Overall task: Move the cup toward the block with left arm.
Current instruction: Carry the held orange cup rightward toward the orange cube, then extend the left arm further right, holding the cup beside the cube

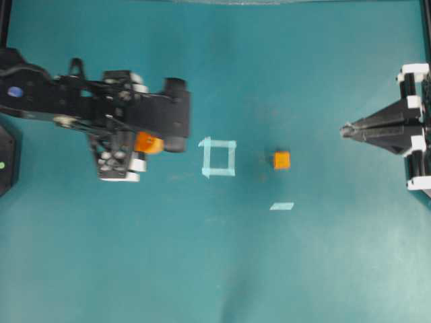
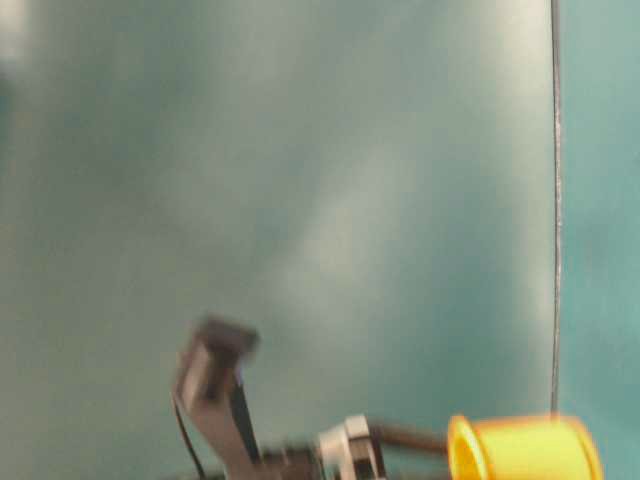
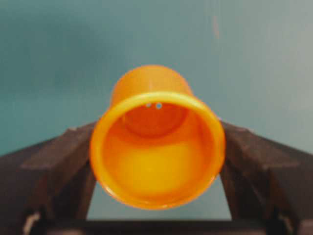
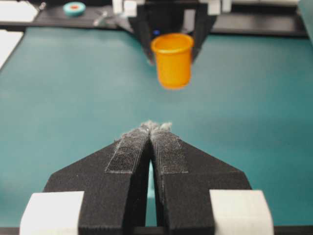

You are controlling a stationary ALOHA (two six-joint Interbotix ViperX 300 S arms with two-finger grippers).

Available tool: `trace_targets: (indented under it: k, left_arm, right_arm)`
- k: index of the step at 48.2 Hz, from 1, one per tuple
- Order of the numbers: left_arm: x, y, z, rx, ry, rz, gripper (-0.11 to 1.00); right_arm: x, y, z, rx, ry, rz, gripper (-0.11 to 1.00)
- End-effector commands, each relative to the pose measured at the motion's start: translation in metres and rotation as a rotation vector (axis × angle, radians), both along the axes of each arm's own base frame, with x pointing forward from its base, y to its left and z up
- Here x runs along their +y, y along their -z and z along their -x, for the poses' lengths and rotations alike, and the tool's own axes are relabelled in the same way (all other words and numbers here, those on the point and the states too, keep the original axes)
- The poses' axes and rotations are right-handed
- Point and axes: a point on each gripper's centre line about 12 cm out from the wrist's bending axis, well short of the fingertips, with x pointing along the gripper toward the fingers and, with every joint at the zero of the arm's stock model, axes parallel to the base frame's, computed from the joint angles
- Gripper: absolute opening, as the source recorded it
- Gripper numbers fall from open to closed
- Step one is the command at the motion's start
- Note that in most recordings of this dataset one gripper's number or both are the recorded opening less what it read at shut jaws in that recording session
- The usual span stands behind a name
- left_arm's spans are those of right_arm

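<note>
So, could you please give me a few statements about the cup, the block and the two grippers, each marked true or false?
1. The left gripper is shut on the cup. True.
2. The cup stands on the table. False: the right wrist view shows it held clear of the surface.
3. The block sits inside the tape square. False: it lies beyond it, towards the right gripper.
4. The right gripper holds the block. False: it is shut on nothing.
5. The cup is empty. True.

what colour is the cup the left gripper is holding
Orange, with a lighter yellow-orange rim; the cup shows best in the left wrist view, between the gripper's black fingers.
</note>
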Motion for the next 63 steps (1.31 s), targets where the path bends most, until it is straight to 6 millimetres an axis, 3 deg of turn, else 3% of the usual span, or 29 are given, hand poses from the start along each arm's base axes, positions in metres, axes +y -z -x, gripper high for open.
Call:
trace_targets:
  k: [1,32,46,63]
  left_arm:
    - [0.001,-0.020,-0.023,-0.063,0.012,-0.008,0.71]
    - [0.003,-0.026,-0.122,-0.061,0.155,-0.047,0.71]
    - [0.008,-0.032,-0.148,-0.098,0.144,-0.032,0.71]
    - [0.008,-0.034,-0.166,-0.122,0.132,0.004,0.71]
  right_arm:
    - [0.000,-0.013,-0.003,-0.038,-0.002,0.003,0.00]
    - [0.000,-0.015,-0.003,-0.044,-0.001,0.003,0.00]
    - [0.000,-0.015,-0.003,-0.044,-0.001,0.003,0.00]
    - [0.000,-0.016,-0.003,-0.048,-0.001,0.003,0.00]
